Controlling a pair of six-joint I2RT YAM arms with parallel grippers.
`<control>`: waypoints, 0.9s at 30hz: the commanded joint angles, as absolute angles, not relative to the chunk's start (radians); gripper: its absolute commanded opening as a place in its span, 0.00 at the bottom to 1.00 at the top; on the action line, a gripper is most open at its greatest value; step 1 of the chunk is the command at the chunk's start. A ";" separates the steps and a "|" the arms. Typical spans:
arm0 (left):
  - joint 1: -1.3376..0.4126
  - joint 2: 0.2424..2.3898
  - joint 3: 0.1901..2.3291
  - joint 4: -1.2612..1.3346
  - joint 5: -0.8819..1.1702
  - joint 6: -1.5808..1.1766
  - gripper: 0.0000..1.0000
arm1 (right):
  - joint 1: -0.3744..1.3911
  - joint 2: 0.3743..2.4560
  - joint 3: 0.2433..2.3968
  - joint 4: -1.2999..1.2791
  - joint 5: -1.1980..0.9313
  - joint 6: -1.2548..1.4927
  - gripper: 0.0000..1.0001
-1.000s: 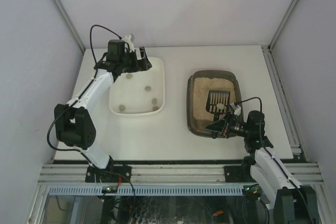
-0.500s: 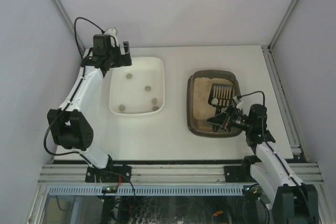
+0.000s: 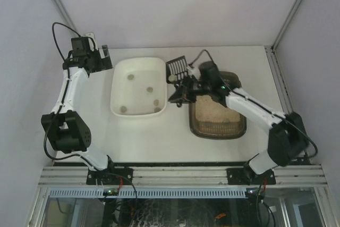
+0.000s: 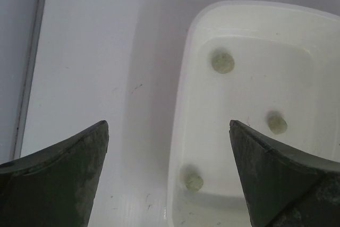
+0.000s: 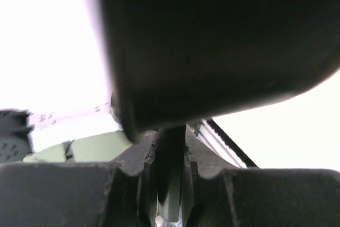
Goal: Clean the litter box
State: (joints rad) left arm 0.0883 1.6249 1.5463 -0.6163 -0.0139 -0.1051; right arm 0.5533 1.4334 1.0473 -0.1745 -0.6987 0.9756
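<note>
The right gripper is clamped on the scoop, holding it just outside the far right corner of the white tub. The litter box sits on the desk right of the tub. If the scoop tilts here, anything on it would likely land on the desk, short of the rim, though I cannot make out its load. The left gripper hangs wide open beyond the tub's left edge, leaving the tub unobstructed.

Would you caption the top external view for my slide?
Right gripper holds the scoop between the white tub and litter box.
</note>
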 commanded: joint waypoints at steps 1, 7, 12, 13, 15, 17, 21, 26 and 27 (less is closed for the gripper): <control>0.131 1.552 1.512 -0.616 0.002 -0.128 0.99 | 0.697 1.685 1.438 -0.596 -0.446 0.772 0.00; 0.135 1.516 1.464 -0.641 -0.088 -0.185 0.99 | 0.811 2.043 1.946 -1.022 -0.186 0.621 0.00; 0.134 1.469 1.411 -0.643 -0.108 -0.211 0.99 | 0.871 2.214 2.255 -1.247 0.099 0.528 0.00; 0.134 1.460 1.400 -0.638 -0.107 -0.211 0.99 | 0.884 2.229 2.283 -1.263 0.155 0.511 0.00; 0.134 1.441 1.378 -0.626 -0.106 -0.211 0.99 | 0.911 2.248 2.316 -1.269 0.277 0.458 0.00; 0.134 1.431 1.363 -0.615 -0.106 -0.213 0.99 | 0.936 2.258 2.318 -1.249 0.372 0.389 0.00; 0.134 1.430 1.354 -0.612 -0.112 -0.216 0.99 | 0.960 2.268 2.287 -1.178 0.425 0.305 0.00; 0.135 1.421 1.344 -0.606 -0.118 -0.216 0.99 | 0.973 2.253 2.247 -1.105 0.441 0.246 0.00; 0.134 1.417 1.340 -0.601 -0.116 -0.214 0.99 | 0.980 2.260 2.256 -1.108 0.455 0.231 0.00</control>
